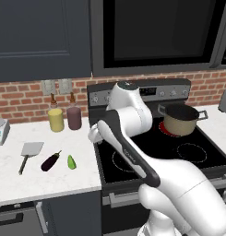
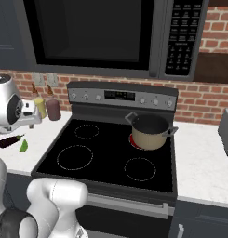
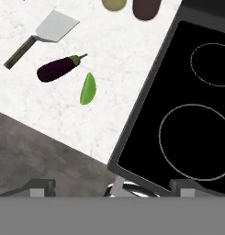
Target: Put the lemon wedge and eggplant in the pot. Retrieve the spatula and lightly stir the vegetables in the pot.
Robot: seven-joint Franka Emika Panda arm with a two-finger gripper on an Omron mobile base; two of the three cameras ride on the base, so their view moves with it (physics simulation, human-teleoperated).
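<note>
Clearly my gripper [image 3: 112, 187] stood spread wide and empty, its two tips far apart at six o'clock in the hand view, because nothing had been picked up yet and wide jaws suit a drop onto small produce. From there the lemon wedge [image 3: 87, 88] lay toward eleven o'clock on the white counter [image 3: 114, 69], just beside the eggplant [image 3: 58, 68], which sat a little farther out toward ten. Beyond them, the spatula [image 3: 40, 36] rested flat with its blade pointing away, near at hand for the later stirring. The pot [image 1: 181, 119] waited on a back burner of the stove [image 1: 197, 154], well apart from the vegetables at about two o'clock in the left base view, so I judged each piece would need a carry across the cooktop.
</note>
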